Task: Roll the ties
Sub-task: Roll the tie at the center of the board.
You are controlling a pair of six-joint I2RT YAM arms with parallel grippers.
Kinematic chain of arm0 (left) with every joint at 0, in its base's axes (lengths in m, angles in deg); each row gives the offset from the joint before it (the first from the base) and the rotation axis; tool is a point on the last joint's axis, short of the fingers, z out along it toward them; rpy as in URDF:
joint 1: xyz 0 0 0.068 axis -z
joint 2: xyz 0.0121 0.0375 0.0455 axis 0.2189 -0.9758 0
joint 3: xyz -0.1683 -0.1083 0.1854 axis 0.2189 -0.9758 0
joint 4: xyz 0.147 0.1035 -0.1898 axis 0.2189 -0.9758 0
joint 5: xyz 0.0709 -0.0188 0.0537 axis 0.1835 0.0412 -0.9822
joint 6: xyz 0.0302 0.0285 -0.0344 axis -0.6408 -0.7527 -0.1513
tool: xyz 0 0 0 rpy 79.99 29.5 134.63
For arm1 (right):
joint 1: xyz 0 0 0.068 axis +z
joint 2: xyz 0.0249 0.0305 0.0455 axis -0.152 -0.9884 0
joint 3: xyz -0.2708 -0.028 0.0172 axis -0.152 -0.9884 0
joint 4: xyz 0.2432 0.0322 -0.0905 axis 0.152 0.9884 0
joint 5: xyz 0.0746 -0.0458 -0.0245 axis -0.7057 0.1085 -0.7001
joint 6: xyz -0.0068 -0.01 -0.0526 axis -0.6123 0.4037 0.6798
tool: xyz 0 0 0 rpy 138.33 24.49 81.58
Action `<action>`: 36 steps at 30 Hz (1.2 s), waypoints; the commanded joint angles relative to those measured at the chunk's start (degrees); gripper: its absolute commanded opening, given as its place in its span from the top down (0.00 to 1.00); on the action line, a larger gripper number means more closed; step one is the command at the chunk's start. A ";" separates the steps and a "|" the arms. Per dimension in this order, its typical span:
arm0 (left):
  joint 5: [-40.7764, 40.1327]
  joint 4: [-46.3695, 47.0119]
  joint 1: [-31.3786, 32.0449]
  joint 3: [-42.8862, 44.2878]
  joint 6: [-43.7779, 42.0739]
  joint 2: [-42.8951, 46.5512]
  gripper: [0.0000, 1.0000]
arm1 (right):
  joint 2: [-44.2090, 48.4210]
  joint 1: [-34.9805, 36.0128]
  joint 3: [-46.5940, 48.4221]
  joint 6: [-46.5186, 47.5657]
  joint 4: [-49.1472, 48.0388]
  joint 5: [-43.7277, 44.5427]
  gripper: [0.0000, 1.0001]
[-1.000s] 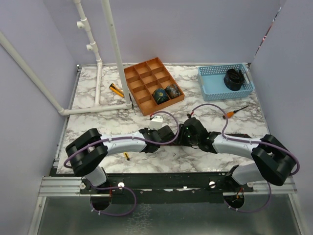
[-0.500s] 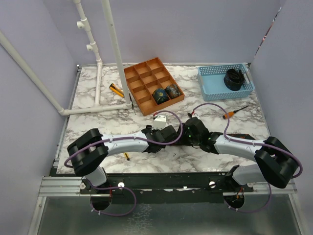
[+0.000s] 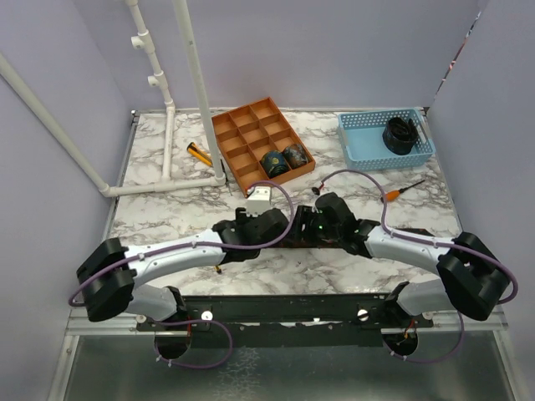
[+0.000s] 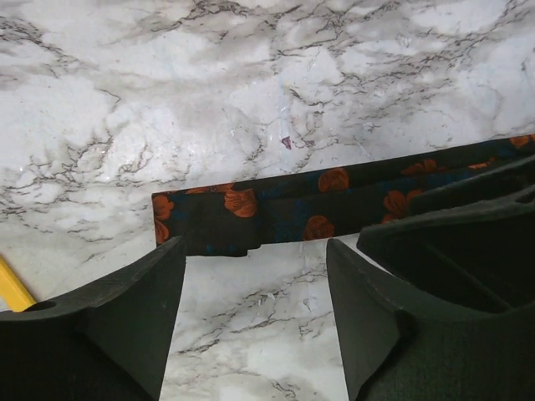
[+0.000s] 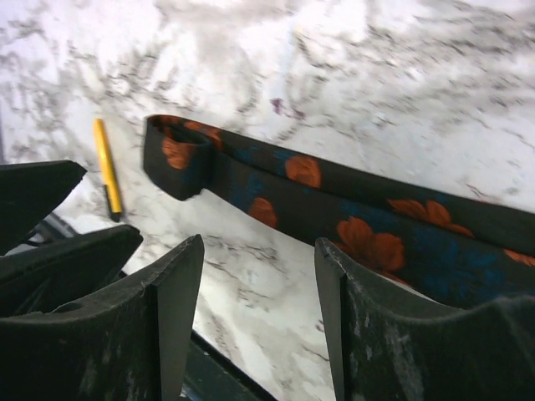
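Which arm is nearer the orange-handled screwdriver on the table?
Right. The right arm lies just on the near side of the screwdriver, its forearm running below it. The left arm reaches in from the far left side, well away from it.

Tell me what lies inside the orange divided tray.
A rolled tie and a second rolled tie occupy neighbouring tray compartments at its near right edge. Their coils hide the floor beneath them.

The tie is cut off by the right edge in both wrist views and mostly concealed from above.
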 commanded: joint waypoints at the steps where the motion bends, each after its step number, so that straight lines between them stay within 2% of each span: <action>1: 1.52 -0.32 -3.46 -4.05 1.27 8.97 0.27 | -2.39 0.24 4.71 1.46 -1.40 -5.55 0.39; 3: 5.06 2.60 -8.36 -7.78 0.39 14.59 0.23 | -4.81 0.70 6.99 1.44 -1.39 -6.96 0.38; 7: 18.80 14.23 -19.86 -17.61 -1.55 24.17 0.18 | -10.10 1.68 11.13 0.85 -1.84 -8.89 0.38; 12: 28.54 22.66 -26.96 -25.70 0.39 27.63 0.16 | -16.42 2.96 16.45 0.85 -0.76 -9.74 0.40; 20: 34.98 29.40 -30.40 -31.71 2.24 26.77 0.17 | -22.04 3.51 18.82 0.50 2.04 -8.14 0.47; 26: 38.01 32.05 -30.77 -32.79 1.80 24.04 0.18 | -23.38 3.48 16.47 -0.52 3.35 -5.00 0.59; 36: 41.91 37.25 -30.82 -33.86 2.15 19.22 0.19 | -23.00 3.14 11.50 -1.11 1.46 -3.80 0.64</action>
